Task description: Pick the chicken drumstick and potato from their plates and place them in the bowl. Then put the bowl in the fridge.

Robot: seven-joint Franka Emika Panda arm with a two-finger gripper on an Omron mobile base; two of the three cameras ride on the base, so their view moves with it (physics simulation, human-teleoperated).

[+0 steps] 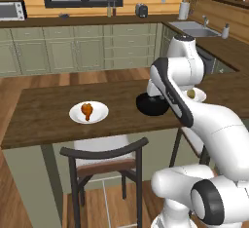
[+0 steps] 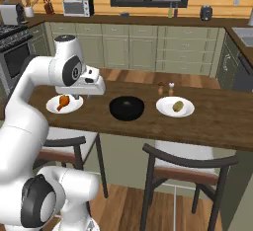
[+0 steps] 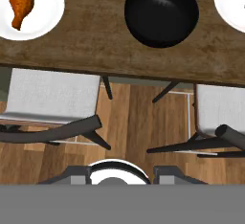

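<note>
gripper (image 3: 122, 176): above floor and chairs, short of table edge | jaws: gap unclear, holding nothing | chicken drumstick (image 3: 20, 4) on plate (image 3: 48, 17): far upper left | bowl (image 3: 161, 12): ahead, empty

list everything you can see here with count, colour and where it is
chicken drumstick: 1, orange-brown, on the left white plate
potato: 1, yellowish-tan, on the right white plate
plates: 2, white, one each side of the bowl on the wooden table
bowl: 1, glossy black, middle of the table, nothing in it
shakers: 2, small, behind the potato's plate
wooden table: 1, dark brown, across the middle
chairs: 2, dark frame with pale seat, tucked at the near side of the table
microwave: 1, silver, on the back counter
toaster: 1, dark, back counter
sink: 1, grey, in the right counter
cabinets: olive-green, along the back wall
gripper: 1, dark tips, above the floor short of the table, holding nothing
</note>
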